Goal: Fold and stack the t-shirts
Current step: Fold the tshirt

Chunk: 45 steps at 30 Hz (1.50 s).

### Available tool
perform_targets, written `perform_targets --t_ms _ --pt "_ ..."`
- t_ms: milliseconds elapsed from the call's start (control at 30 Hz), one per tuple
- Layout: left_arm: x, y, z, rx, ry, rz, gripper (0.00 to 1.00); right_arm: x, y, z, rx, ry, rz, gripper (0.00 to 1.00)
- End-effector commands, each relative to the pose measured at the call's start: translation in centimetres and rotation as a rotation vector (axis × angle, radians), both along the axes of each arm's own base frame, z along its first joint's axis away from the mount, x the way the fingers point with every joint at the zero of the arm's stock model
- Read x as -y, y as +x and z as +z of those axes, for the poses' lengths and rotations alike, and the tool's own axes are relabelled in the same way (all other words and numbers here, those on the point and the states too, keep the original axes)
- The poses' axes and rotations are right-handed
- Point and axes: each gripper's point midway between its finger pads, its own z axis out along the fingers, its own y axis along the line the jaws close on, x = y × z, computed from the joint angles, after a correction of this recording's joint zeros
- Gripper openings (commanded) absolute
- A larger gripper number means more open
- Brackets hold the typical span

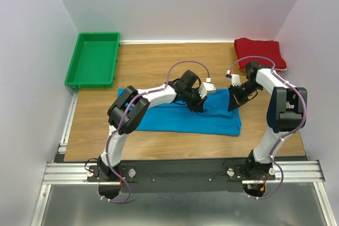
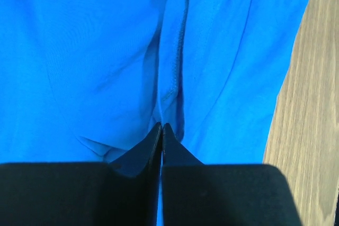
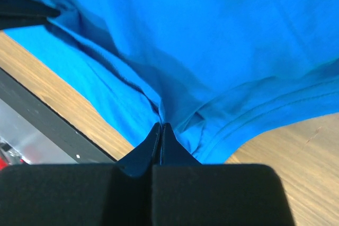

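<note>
Green plastic tray sits far-left; left end effector and right end effector each pinch the bright blue cloth t-shirt along a fold.

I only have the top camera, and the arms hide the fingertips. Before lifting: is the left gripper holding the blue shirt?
Observer: Yes. The left gripper is shut, with a fold of the blue shirt pinched between its fingers, beside a stitched seam.
Operator: And the right one?
Observer: The right gripper is shut on the blue shirt's hemmed edge, with bare table just beyond it.
</note>
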Motion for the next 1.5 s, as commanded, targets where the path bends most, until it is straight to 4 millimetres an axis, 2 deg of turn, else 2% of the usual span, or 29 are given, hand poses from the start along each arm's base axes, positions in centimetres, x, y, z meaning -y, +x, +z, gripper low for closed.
perform_targets --t_ms 0,133,300,333,400,433,567,600,667,700,733,767,833,867,900,967,1000,1033,1067,1100,1133,1167,1233,1400,1467 --pt "0.1 -0.7 3.2 0.039 -0.065 -0.044 0.09 0.0 -1.1 1.7 0.061 0.013 0.059 0.01" --pt "-0.4 -0.9 3.2 0.066 -0.057 -0.049 0.11 -0.1 -2.1 2.3 0.075 0.028 0.103 0.01" --pt "-0.9 -1.5 2.3 0.071 -0.034 -0.063 0.15 0.0 -3.5 1.7 0.049 0.024 0.143 0.02" --pt "-1.0 -1.6 2.2 0.076 -0.028 -0.068 0.21 0.1 -3.9 1.5 0.038 0.024 0.148 0.05" --pt "-1.1 -2.0 2.0 0.081 -0.016 -0.077 0.27 0.0 -4.8 1.1 0.011 0.027 0.163 0.1" --pt "-1.4 -2.4 1.5 0.082 -0.003 -0.089 0.32 0.0 -5.2 1.1 0.014 0.026 0.182 0.17" --pt "-2.5 -3.2 1.7 0.104 0.023 -0.105 0.37 0.3 -6.1 1.7 0.012 0.012 0.231 0.33" --pt "-2.8 -3.1 2.9 0.131 0.012 -0.104 0.37 0.4 -6.1 2.2 0.02 0.013 0.241 0.34" --pt "-3.8 -3.0 3.6 0.171 0.01 -0.09 0.44 0.2 -5.4 3.8 0.049 0.031 0.262 0.42" --pt "-4.2 -2.8 6.1 0.226 -0.025 -0.074 0.49 0.0 -5.0 4.5 0.064 0.038 0.265 0.44" --pt "-5.0 -2.7 6.7 0.247 -0.028 -0.055 0.54 -0.3 -3.5 5.6 0.107 0.045 0.237 0.45" --pt "-5.8 -1.6 10.0 0.332 -0.071 -0.009 0.68 -0.4 -2.8 6.1 0.127 0.046 0.212 0.49" --pt "-7.2 -0.1 12.8 0.439 -0.096 0.062 0.9 -1.2 -1.0 7.4 0.176 0.067 0.155 0.52" --pt "-7.9 0.4 14.5 0.484 -0.115 0.096 0.9 -1.5 -0.4 7.6 0.189 0.069 0.135 0.52" --pt "-9.4 1.2 17.6 0.548 -0.156 0.155 0.9 -1.5 0.1 7.6 0.196 0.055 0.11 0.52" --pt "-11.3 2.4 19.8 0.601 -0.178 0.236 0.9 -2.4 1.3 7.2 0.219 0.03 0.086 0.51" --pt "-12.6 3.0 21.6 0.622 -0.201 0.287 0.9 -2.6 1.5 6.6 0.219 0.006 0.071 0.48" --pt "-13.4 3.4 22.2 0.624 -0.204 0.318 0.9 -2.6 2.4 6.0 0.243 -0.031 0.052 0.45" --pt "-14.1 3.7 22.6 0.616 -0.196 0.333 0.9 -3.5 2.4 5.6 0.248 -0.045 0.071 0.37" --pt "-14.4 3.8 22.7 0.609 -0.19 0.328 0.9 -3.6 2.4 4.7 0.239 -0.073 0.072 0.32" --pt "-15.3 4.4 23.2 0.601 -0.195 0.337 0.9 -4.6 2.6 4.4 0.254 -0.074 0.09 0.27" --pt "-15.9 4.4 23.0 0.576 -0.186 0.342 0.9 -4.9 2.7 4.0 0.257 -0.08 0.097 0.22" --pt "-17.2 5.1 23.0 0.544 -0.194 0.367 0.9 -5.6 2.6 2.6 0.251 -0.114 0.119 0.18" --pt "-19.1 5.8 23.2 0.517 -0.202 0.433 0.9 -5.7 1.8 -0.4 0.222 -0.196 0.158 0.14" --pt "-19.7 5.9 22.9 0.488 -0.198 0.458 0.9 -6.0 0.6 -1.8 0.188 -0.213 0.188 0.13"
